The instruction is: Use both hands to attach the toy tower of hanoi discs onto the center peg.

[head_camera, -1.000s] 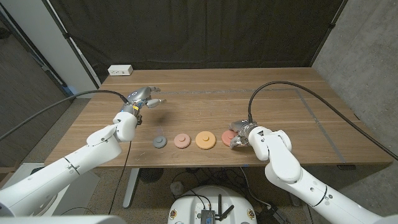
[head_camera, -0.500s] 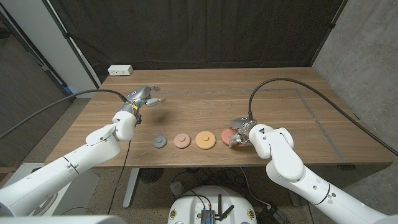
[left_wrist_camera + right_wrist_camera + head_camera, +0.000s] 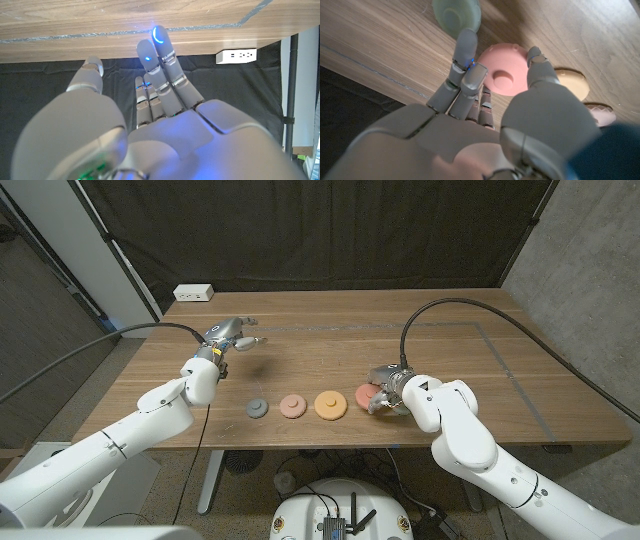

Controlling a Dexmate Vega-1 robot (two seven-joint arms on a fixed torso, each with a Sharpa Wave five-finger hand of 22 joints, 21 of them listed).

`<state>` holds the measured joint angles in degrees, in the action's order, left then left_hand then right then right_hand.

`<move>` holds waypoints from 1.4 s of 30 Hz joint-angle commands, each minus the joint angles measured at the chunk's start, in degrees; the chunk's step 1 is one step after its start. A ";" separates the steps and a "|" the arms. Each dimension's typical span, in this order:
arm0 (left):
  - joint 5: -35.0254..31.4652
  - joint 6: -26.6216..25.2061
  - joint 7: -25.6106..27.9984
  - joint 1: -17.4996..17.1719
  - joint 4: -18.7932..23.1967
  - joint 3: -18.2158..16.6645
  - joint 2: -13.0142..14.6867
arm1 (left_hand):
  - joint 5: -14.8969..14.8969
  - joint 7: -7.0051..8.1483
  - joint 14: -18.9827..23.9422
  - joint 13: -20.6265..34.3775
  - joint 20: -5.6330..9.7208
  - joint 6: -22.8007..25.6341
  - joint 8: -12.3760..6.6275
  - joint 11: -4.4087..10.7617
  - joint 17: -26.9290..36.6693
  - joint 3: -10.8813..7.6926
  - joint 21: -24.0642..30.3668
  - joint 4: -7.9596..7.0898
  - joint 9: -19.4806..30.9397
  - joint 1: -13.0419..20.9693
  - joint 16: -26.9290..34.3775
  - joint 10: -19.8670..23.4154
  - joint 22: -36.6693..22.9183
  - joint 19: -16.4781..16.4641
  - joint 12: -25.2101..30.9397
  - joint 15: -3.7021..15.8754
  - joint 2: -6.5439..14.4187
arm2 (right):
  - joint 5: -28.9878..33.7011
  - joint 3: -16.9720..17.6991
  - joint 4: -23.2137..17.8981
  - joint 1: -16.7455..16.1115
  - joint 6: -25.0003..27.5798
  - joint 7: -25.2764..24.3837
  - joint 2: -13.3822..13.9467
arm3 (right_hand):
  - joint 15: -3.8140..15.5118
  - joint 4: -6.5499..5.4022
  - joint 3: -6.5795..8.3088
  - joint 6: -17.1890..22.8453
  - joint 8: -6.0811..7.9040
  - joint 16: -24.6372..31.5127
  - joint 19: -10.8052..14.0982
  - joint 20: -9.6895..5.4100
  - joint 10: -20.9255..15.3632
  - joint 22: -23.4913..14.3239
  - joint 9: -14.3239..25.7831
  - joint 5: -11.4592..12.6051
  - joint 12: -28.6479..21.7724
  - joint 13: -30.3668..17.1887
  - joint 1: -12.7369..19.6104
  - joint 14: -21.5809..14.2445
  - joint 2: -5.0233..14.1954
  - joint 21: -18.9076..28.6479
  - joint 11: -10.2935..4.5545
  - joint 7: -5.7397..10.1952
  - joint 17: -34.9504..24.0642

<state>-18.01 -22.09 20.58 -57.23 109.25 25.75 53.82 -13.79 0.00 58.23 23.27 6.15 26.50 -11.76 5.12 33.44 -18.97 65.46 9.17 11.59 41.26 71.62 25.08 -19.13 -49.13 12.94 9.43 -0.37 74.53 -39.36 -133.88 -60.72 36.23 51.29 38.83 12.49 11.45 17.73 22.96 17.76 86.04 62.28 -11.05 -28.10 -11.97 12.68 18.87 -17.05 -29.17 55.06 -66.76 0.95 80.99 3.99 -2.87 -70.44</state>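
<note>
Reaching down near the front edge of the wooden tabletop [image 3: 440,350], the right hand [image 3: 385,392] is lifting a red-pink disc [image 3: 366,396] slightly, and in the right wrist view its fingers [image 3: 465,55] are gripping that disc [image 3: 506,75] from either side. A pale green disc [image 3: 456,15] is lying just beyond the fingertips in that wrist view. Three more discs are sitting in a row along the front edge to the robot's left of the red-pink one: an orange disc [image 3: 330,404] just beside it, then a light pink disc [image 3: 292,406], then a grey disc [image 3: 257,408], each lying flat and apart from its neighbour. The left hand [image 3: 232,337] is hanging above the tabletop well behind the row, with its fingers [image 3: 160,55] stretching out loosely together and holding nothing. A white power strip [image 3: 193,293] is resting at the far left corner of the tabletop.
</note>
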 commanded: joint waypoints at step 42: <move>5.57 9.33 4.24 -6.72 -2.58 -6.06 1.50 | -0.06 -0.22 -0.47 0.32 4.50 0.84 0.16 -0.25 -0.11 -0.67 1.96 0.18 0.23 0.09 0.94 0.88 0.65 0.88 -0.34 3.09 0.48 | -2.01 -2.69 0.31 4.27 -12.75 -2.71 -3.36 | -0.04 -2.46 4.07 10.79 0.93 0.98 0.99 -1.71 -12.76 0.12 0.32 0.54 0.89 -1.67 -0.55 -0.99 2.37 0.38 -12.90 10.47 -0.06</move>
<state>-13.42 -13.62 23.90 -62.07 106.71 21.30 54.60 -13.79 -0.30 57.91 23.25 5.96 26.82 -11.76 4.82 33.31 -19.30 67.03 9.50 11.59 41.26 72.27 25.38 -18.33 -48.50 12.65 9.10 -0.36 73.29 -40.54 -134.73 -58.40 26.03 49.11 36.25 12.50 11.93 18.20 22.94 17.76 86.69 63.10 -11.45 -28.36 -11.69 12.68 19.06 -15.91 -29.22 55.06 -67.38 0.95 80.98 3.67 -2.85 -70.43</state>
